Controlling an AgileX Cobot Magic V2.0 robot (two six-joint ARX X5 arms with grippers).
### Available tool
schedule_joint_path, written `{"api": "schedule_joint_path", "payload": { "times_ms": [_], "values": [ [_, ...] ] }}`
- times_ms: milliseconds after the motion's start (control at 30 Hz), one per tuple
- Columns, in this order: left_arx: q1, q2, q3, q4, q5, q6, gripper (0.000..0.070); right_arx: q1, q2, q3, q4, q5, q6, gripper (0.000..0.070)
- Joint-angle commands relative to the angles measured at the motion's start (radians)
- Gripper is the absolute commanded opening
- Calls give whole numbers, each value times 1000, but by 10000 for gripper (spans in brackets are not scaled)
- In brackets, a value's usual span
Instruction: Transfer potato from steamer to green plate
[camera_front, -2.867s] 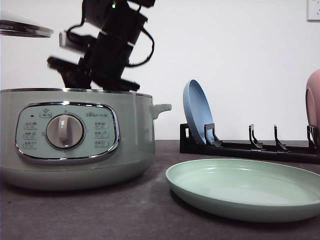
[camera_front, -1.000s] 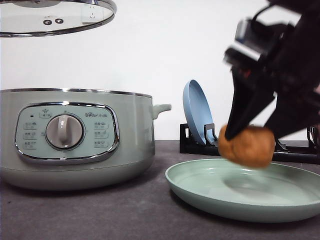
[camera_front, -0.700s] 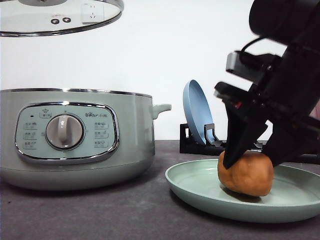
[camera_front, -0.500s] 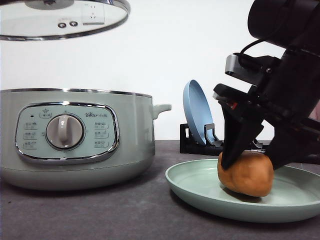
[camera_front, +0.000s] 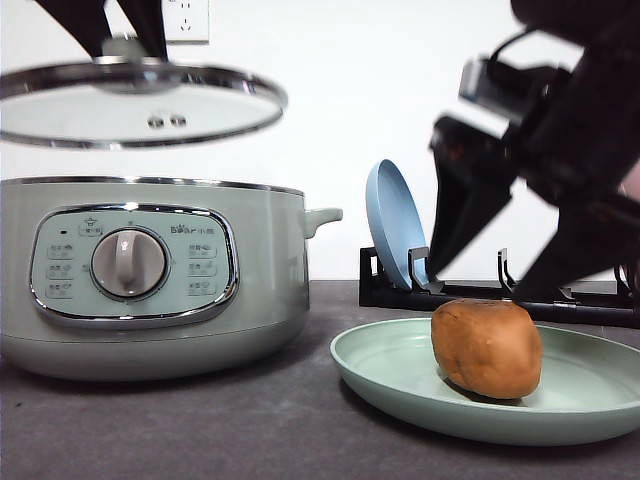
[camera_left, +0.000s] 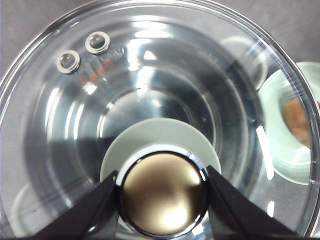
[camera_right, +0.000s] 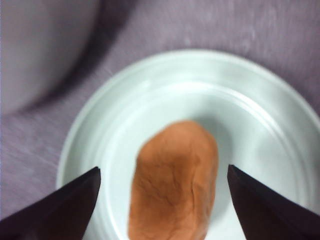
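Potato (camera_front: 487, 347): lies on its side inside the green plate (camera_front: 380, 385), nearest the camera, free of both fingers.
Green plate: flat on the dark table (camera_front: 150, 430), just right of the steamer (camera_front: 150, 275).
Right gripper (camera_front: 505, 225): hangs above the potato, jaws spread wide, nothing between them; the wrist view shows both fingertips (camera_right: 65, 210) flanking the potato without touching.
Steamer: open-topped, front dial panel facing out.
Lid (camera_front: 140, 100): hovers over the steamer, tilted slightly.
Left gripper (camera_left: 162, 192): clamped on the lid's knob (camera_left: 162, 192), carrying the lid.
Rack (camera_front: 480, 292): behind the plate, holding a blue plate (camera_front: 395, 225) on edge.
Progress: transfer looks done; apparently only lid replacement and arm withdrawal remain.
Writing: "Bear" logo above the dial; button captions too small to read.
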Motion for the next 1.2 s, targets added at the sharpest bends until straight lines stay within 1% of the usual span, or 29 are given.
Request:
{"api": "schedule_joint_path", "payload": {
  "times_ms": [0, 267, 467, 800, 1000, 1167],
  "values": [
    [-9, 18, 28, 35, 5, 2, 0, 5, -21, 24, -2, 5, 2, 512],
    [-13, 90, 28, 42, 4, 10, 0, 5, -146, 37, -16, 5, -7, 512],
    [-13, 125, 28, 47, -5, 13, 0, 5, -194, 37, -37, 21, -13, 512],
    [-17, 153, 28, 59, -64, 17, 0, 5, -205, 37, -54, 23, -14, 512],
    [-21, 174, 28, 60, -71, 17, 0, 5, -207, 37, -55, 23, -20, 512],
    [-33, 188, 26, 61, -111, 23, 0, 5, -207, 37, -55, 23, -22, 512]
  ]
}}
